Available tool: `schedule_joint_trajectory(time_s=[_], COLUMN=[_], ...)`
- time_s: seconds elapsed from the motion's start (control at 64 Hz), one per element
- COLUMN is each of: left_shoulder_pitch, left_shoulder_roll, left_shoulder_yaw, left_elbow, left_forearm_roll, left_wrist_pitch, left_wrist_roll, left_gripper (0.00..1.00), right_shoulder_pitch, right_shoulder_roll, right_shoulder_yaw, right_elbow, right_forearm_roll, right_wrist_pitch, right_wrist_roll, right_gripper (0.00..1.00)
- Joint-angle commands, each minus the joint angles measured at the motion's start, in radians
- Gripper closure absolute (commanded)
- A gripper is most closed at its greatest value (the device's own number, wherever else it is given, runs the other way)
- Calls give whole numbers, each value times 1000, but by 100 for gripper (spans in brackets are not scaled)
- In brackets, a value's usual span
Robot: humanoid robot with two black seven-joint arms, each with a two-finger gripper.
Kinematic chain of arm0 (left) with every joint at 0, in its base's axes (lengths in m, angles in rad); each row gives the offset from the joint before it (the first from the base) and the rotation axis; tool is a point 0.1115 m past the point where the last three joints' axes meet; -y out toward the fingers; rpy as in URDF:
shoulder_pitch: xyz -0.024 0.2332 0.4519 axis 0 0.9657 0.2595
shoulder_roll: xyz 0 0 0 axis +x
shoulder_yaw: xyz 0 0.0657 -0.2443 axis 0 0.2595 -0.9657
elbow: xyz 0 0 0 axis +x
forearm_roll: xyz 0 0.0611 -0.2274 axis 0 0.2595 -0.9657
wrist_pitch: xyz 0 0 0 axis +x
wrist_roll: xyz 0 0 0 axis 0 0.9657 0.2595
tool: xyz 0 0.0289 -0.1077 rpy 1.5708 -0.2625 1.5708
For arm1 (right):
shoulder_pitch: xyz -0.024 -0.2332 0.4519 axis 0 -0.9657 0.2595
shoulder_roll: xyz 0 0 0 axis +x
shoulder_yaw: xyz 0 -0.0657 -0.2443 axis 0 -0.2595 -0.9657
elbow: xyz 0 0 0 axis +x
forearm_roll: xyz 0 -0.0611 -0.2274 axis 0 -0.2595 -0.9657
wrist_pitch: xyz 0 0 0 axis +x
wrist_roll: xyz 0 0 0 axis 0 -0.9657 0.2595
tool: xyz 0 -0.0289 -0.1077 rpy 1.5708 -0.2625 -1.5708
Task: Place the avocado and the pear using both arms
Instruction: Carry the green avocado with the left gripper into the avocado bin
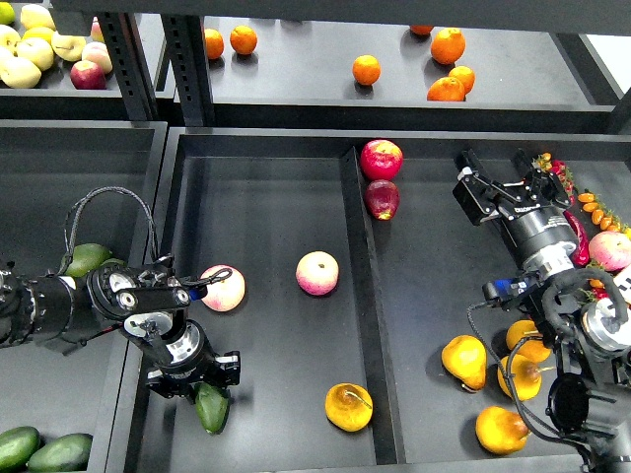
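The avocado, dark green and glossy, lies on the floor of the middle tray near its front left. My left gripper hangs right over the avocado's upper end with its jaws closed on the fruit. The pear, yellow-orange with a thin stem, lies at the front of the same tray, right of the avocado. My right gripper is open and empty over the right tray, far from the pear.
Two pink-yellow apples lie in the middle tray. Red apples sit by the divider. More pears lie front right, more avocados in the left tray. Oranges are on the back shelf.
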Motion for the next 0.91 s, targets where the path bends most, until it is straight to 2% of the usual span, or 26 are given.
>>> schedule_joint_trajectory(time_s=[0.0,0.297,0.422,0.704,0.891], left_shoulder_pitch=[-60,-156,-187,-167,-75], left_shoulder_roll=[32,176,311,546,654], left_shoulder_yaw=[-22,-75,-82,-101,-157], left_elbow=[-2,-3,-3,-14,-74], left_forearm_roll=[-10,-35,-45,-36,-36], left_wrist_pitch=[0,0,0,0,0], left_wrist_roll=[0,0,0,0,0], left_gripper=[70,68,68,68,68], right_shoulder_pitch=[1,1,1,38,107], right_shoulder_roll=[0,0,0,0,0], right_shoulder_yaw=[-5,-14,-22,-93,-122], right_elbow=[2,5,8,6,5], right_forearm_roll=[0,0,0,0,5], right_wrist_pitch=[0,0,0,-3,-6], right_wrist_roll=[0,0,0,0,-3], right_gripper=[0,0,0,0,0])
